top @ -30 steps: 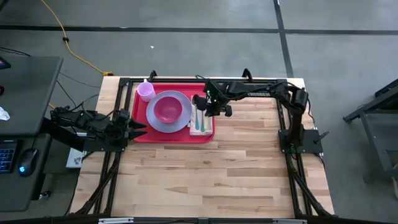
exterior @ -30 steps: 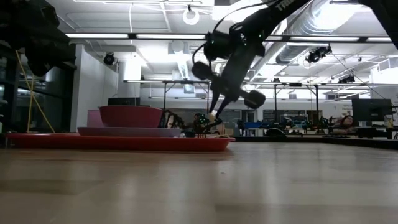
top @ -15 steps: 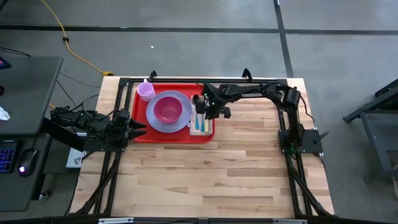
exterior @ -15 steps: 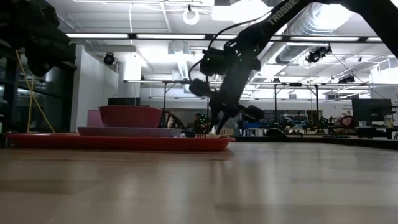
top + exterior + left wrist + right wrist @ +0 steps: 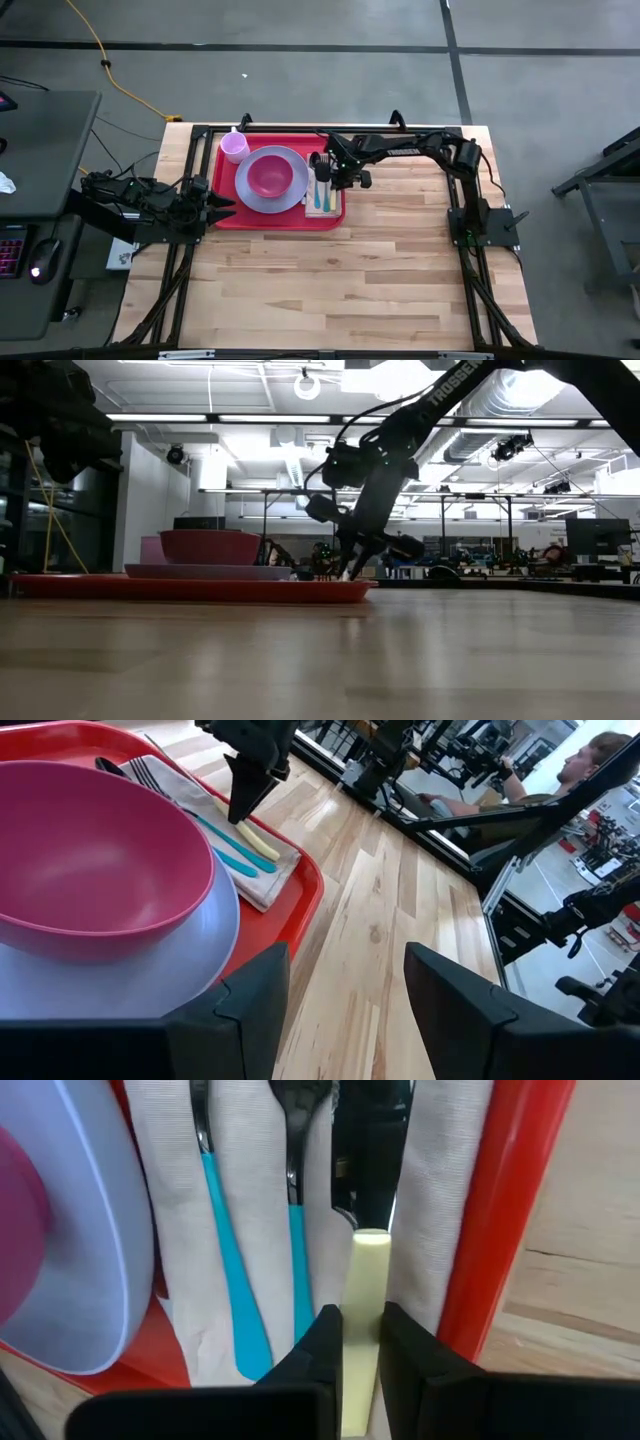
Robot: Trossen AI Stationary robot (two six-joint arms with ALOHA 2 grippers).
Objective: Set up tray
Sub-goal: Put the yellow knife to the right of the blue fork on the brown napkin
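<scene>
The red tray [image 5: 290, 222] lies at the table's far left part. On it stand a lavender plate [image 5: 250, 195] with a pink bowl [image 5: 268, 176] and a lavender cup [image 5: 234, 147]. A white napkin [image 5: 440, 1180] on the tray's right side carries a teal-handled spoon [image 5: 225, 1230], a teal-handled fork [image 5: 297, 1240] and a yellow-handled knife [image 5: 366, 1280]. My right gripper [image 5: 323, 180] points down at the napkin, shut on the knife. My left gripper [image 5: 345, 1010] waits open at the table's left edge, near the tray. My right gripper pinches the knife's yellow handle [image 5: 366, 1295] between its two fingers [image 5: 328, 1330]. It comes from above, pointing steeply down [image 5: 240, 815]. The knife lies flat on the napkin beside the fork, its dark blade [image 5: 365, 1170] pointing to the far edge.
Bare wooden table [image 5: 350, 280] spreads to the near side and right of the tray. The tray's raised rim [image 5: 500, 1200] runs close beside the knife. The black frame rails [image 5: 460, 200] border the table. A person [image 5: 600, 760] sits in the room beyond.
My right gripper has come down toward the tray's right side and a little toward the table's left, carrying the yellow-handled knife. The knife was lifted clear above the tray; now it lies on the napkin beside the fork.
</scene>
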